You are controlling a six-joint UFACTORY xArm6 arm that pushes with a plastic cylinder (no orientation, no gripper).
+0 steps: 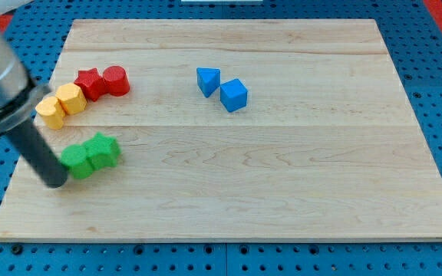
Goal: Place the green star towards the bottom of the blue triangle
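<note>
The green star (pixel 103 150) lies at the board's left, touching a second green block (pixel 76 162) on its left. The blue triangle (pixel 208 80) sits above the middle of the board, with a blue cube (pixel 234 95) touching it at its lower right. My tip (pixel 56 181) rests on the board just left of and below the second green block, touching or nearly touching it. The rod slants up to the view's top left.
A red star (pixel 89 83) and a red cylinder (pixel 116 80) sit at the upper left. Two yellow blocks (pixel 70 99) (pixel 51 112) lie just below and left of them. The wooden board (pixel 282 192) ends near the view's edges.
</note>
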